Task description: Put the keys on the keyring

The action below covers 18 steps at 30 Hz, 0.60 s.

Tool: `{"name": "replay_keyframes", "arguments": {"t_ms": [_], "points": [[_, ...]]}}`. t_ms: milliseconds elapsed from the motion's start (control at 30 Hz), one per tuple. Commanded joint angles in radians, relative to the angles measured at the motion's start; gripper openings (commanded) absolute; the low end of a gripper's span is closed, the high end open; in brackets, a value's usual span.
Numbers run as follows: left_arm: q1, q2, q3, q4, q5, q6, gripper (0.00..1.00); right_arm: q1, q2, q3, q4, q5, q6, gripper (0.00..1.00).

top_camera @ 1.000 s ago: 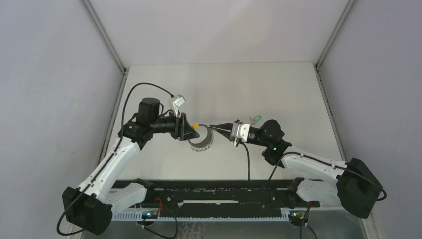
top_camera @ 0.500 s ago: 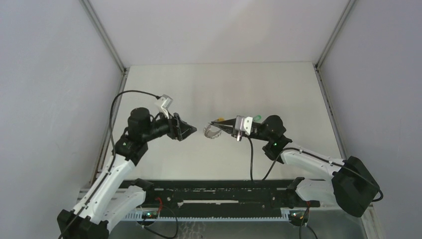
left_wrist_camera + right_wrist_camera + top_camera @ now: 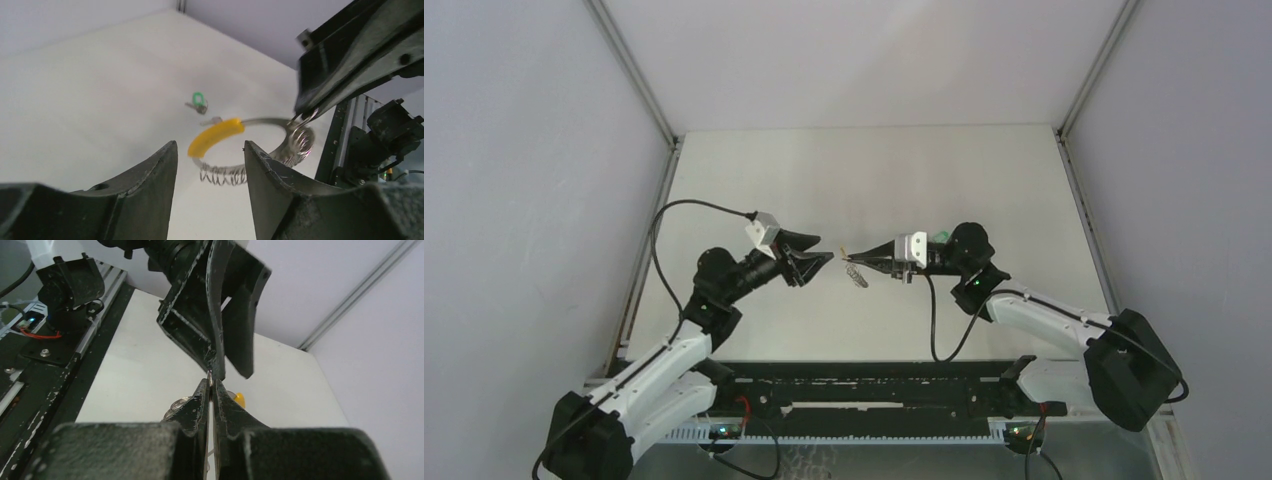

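Reaching left arm: the left gripper (image 3: pixel 822 258) points right at the keyring (image 3: pixel 856 273). A second ago the elbow stood higher and the gripper sat close against the ring; now the gripper has turned.
Left jaws: spread apart with nothing between them. In the left wrist view the ring shows through the gap, beyond the fingertips.
Keyring: off the table (image 3: pixel 874 180), hanging from the tip of the right gripper (image 3: pixel 852 258), between the two grippers. A second ago it spread wide and low between them; from above it now looks small and narrow.
Yellow section (image 3: pixel 216 136): on the part of the rim nearest the left gripper.
Right jaws: pinched tight on the ring's metal rim, as they were a second ago.
Green key (image 3: pixel 198 100): lying on the table beyond the ring. From above it is now partly hidden behind the right wrist; a second ago it lay in plain view.
Grey metal piece (image 3: pixel 212 120): just beside the green key; whether it is the other key cannot be told.
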Motion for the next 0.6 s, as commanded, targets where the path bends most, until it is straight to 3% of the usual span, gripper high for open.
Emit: {"name": "replay_keyframes", "arguments": {"t_ms": [0, 267, 567], "points": [[-0.003, 0.001, -0.016, 0.263, 0.100, 0.135, 0.56, -0.005, 0.011, 0.066, -0.034, -0.064, -0.014, 0.00], [-0.011, 0.056, -0.034, 0.377, 0.222, 0.182, 0.53, -0.008, 0.058, 0.082, -0.024, -0.081, -0.010, 0.00], [-0.011, 0.036, -0.104, 0.369, 0.260, 0.332, 0.54, -0.008, 0.065, 0.082, -0.024, -0.090, -0.003, 0.00]]}}
